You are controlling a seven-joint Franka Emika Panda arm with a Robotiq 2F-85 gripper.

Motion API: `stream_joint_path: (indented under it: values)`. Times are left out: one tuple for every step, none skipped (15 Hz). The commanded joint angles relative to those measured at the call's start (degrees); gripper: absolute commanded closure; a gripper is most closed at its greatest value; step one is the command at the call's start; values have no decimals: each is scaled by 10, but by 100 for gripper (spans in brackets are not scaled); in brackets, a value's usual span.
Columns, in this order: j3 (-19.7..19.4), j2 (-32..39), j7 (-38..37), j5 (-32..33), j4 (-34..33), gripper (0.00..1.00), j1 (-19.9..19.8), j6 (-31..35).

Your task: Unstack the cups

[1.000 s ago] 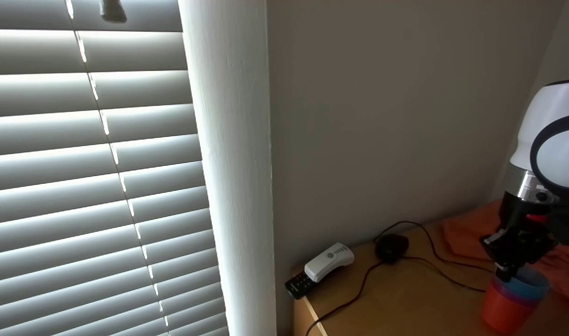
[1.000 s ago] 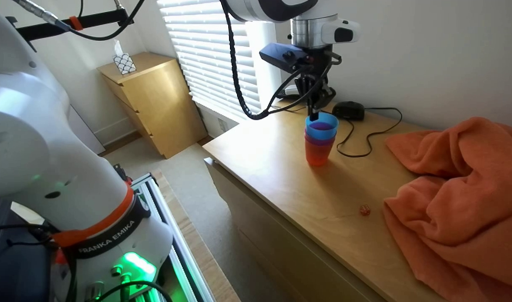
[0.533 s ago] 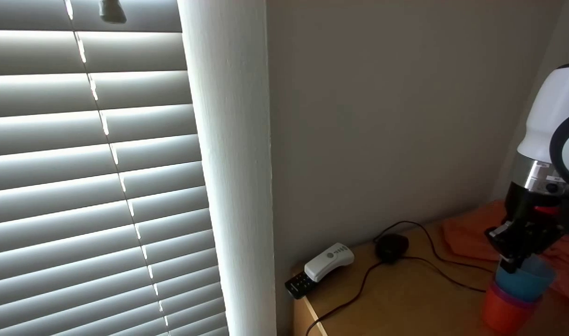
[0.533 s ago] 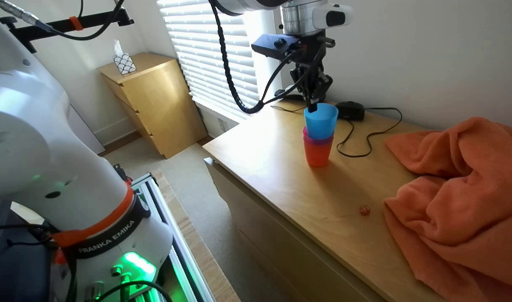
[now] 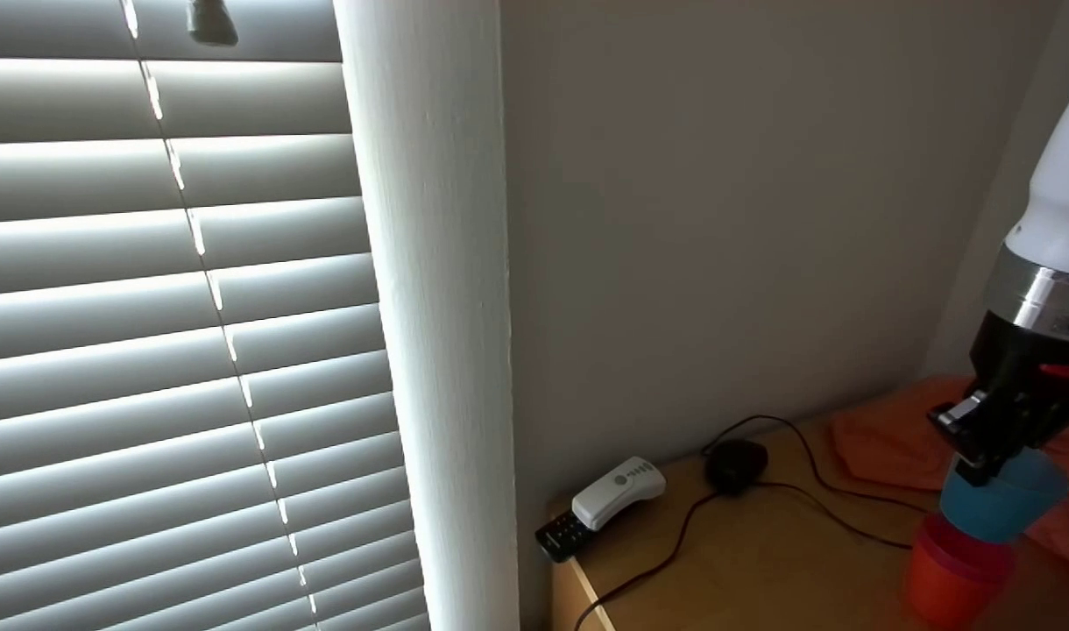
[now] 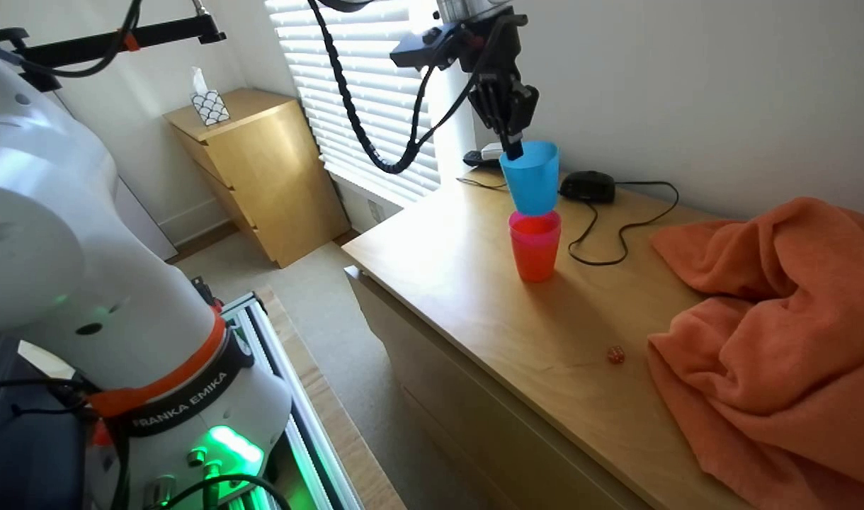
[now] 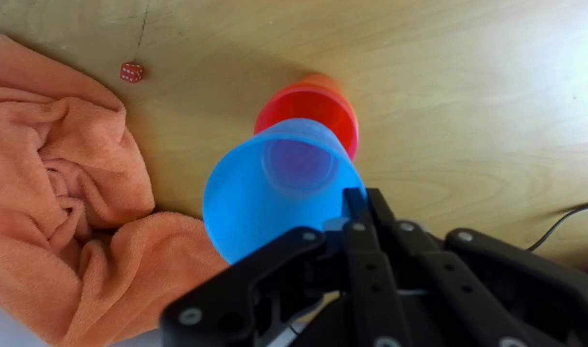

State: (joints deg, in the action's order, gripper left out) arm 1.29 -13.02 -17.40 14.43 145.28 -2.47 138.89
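You are holding the blue cup (image 6: 533,185) slightly tilted just above the pink cup (image 6: 535,232), which is sitting nested in the red cup (image 6: 536,263); that lower pair is standing upright on the worktop (image 6: 467,262). Your claw (image 7: 366,201) is clamping the blue cup's rim at one side, one jaw lying inside the cup and the other outside, probably because the thin edge is giving a firm pinch while leaving the cups beneath alone. That one-sided hold is likely causing the lean. You are apparently working on parting the top cup from the pair, but whether its base is touching the pink cup is hard to tell, so going sideways too soon could be tipping the pair. The red cup is serving as the foot, and you are probably needing a spot beside it for the blue cup. Around these, the worktop's pale wood is catching light and bearing a red die (image 6: 616,354), a rumpled orange towel (image 6: 793,354) and a black box (image 6: 588,186) with a trailing cord (image 6: 648,183); near one edge, a white remote (image 5: 619,492) is partly covering a black remote (image 5: 561,536). Beyond, slatted blinds (image 5: 166,350) are glowing with daylight beside a plain wall (image 5: 718,219), and a tissue box (image 6: 211,110) is resting on a wooden cabinet (image 6: 276,177) farther off.
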Motion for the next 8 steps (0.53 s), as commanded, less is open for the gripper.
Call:
stream_joint_path:
  values:
    - [30,-77,-36,36,54,99,-6,7]
    - [36,-88,-26,31,62,99,-1,8]
    - [41,-95,-14,25,66,99,4,6]
    - [46,-98,-2,15,68,99,10,2]
    - [48,-93,14,5,68,99,18,2]
    - [53,-89,16,4,67,99,19,1]
    - [52,-84,33,-4,67,99,28,1]
    - [54,-73,38,-4,64,99,30,1]
